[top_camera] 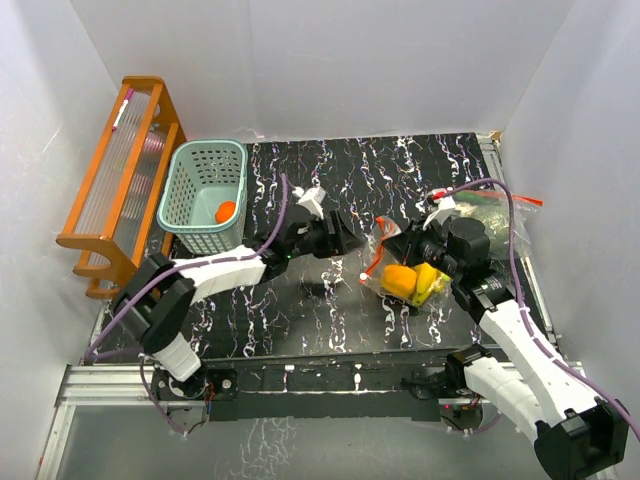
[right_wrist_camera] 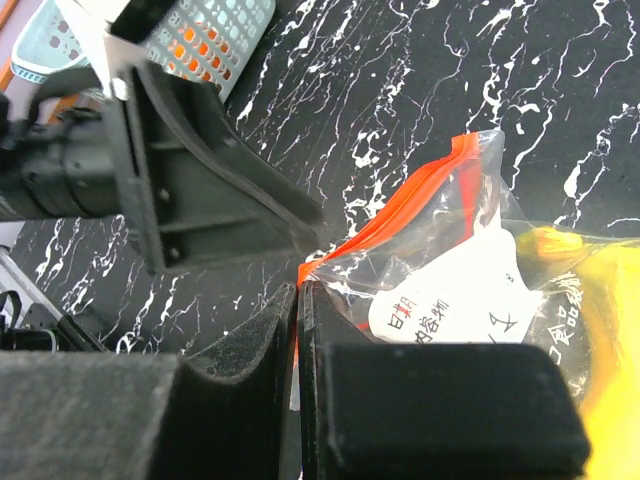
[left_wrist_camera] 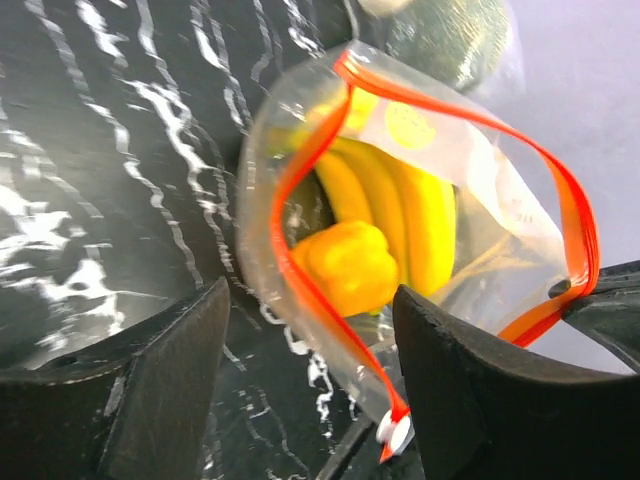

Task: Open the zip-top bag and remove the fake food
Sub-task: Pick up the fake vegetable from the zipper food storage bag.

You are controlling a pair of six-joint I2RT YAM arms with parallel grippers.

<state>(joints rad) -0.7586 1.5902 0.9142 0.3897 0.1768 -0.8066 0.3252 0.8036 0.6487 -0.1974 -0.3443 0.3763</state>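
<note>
1. About mid-depth, over the right half of the table point(top_camera: 300, 310), the right gripper point(right_wrist_camera: 298, 295) is clamped together on the orange zip edge of the bag point(right_wrist_camera: 450, 290).
2. Nearer the arm bases, the bag hangs from that gripper with its mouth open. A banana bunch point(left_wrist_camera: 400, 210) and a pepper point(left_wrist_camera: 345, 265) are inside.
3. Facing that mouth, the left gripper point(left_wrist_camera: 311, 300) has its jaws apart and holds nothing.
4. Far left, a basket point(top_camera: 200, 238) has an orange point(top_camera: 226, 210) in it.
5. My worry is that the left jaws close on plastic along with the pepper, drag the whole bag and tear it out of the thin pinch. The glossy pepper could also squirt free.
</note>
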